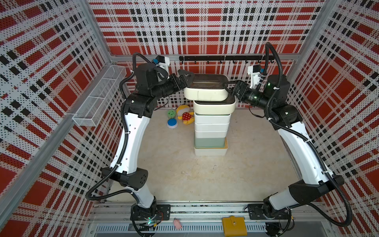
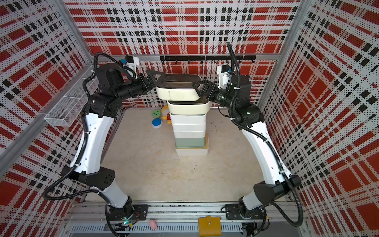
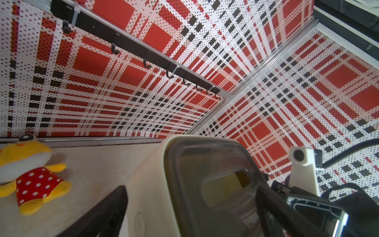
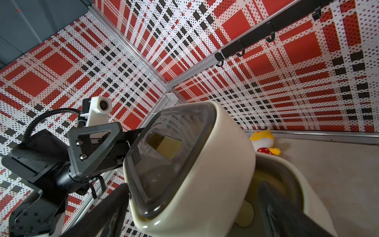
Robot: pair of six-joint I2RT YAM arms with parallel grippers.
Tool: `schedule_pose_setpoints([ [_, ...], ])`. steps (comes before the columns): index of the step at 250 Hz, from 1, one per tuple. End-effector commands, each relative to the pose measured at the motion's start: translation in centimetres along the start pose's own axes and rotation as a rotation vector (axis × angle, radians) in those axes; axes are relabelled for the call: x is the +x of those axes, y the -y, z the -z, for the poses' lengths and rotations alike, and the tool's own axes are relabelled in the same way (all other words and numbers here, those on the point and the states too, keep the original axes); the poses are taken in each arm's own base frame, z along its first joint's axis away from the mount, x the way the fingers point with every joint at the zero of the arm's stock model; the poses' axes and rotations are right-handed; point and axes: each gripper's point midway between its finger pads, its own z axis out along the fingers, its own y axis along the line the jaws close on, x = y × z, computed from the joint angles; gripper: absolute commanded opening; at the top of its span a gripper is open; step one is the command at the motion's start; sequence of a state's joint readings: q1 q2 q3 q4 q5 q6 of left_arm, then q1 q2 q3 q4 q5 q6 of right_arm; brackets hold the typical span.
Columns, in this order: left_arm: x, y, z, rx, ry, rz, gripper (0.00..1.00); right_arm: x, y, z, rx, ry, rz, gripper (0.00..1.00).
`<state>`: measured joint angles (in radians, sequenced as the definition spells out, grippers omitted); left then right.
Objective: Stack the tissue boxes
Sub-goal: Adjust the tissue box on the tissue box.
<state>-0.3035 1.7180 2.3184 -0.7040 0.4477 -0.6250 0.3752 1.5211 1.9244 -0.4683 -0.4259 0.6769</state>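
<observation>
Alignment counts most: the top cream tissue box sits atop the stack, overhanging toward the left arm, with the left gripper and right gripper wide open around its ends, so centre it gently, then withdraw level.
</observation>
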Motion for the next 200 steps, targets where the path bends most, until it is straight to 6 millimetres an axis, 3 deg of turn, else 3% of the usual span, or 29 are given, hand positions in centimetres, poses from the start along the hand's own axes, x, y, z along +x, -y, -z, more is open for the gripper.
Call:
schedule_pose_setpoints([
  [1,0.1,2.0,-0.7,0.075,-0.006,-0.035,0.99,-1.5,-1.8,0.5,-0.057,0.041,0.023,1.00],
  [75,0.8,3.4,-1.0,0.113,-0.022,-0.042,0.99,-1.5,-1.3,0.3,-0.044,0.043,0.037,1.00],
  [200,1.7,6.3,0.2,0.163,-0.029,-0.057,0.99,-1.6,-1.4,1.7,-0.041,0.067,0.036,1.00],
])
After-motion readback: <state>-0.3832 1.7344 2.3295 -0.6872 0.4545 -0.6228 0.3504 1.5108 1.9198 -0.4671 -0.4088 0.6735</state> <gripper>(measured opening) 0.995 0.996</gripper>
